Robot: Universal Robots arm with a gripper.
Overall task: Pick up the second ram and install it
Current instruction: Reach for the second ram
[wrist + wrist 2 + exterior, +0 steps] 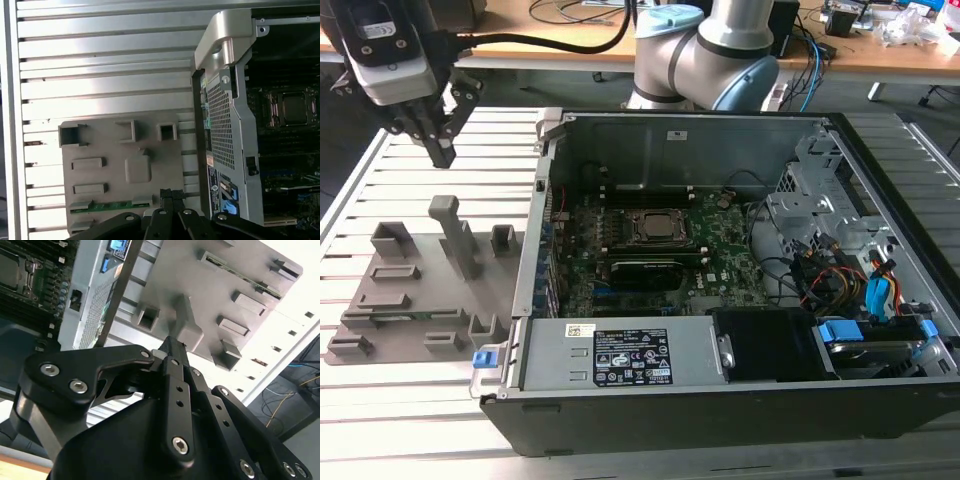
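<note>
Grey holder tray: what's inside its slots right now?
The second ram sits on edge in a long slot of the grey holder tray; just its green upper edge shows. The rest is hidden inside the slot.

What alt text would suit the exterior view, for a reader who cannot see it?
A robot arm's claw, shut and empty, hangs above a grey holder tray at the exterior view's left, where the second ram lies in a slot. An open computer case with its motherboard stands at the exterior view's right.
</note>
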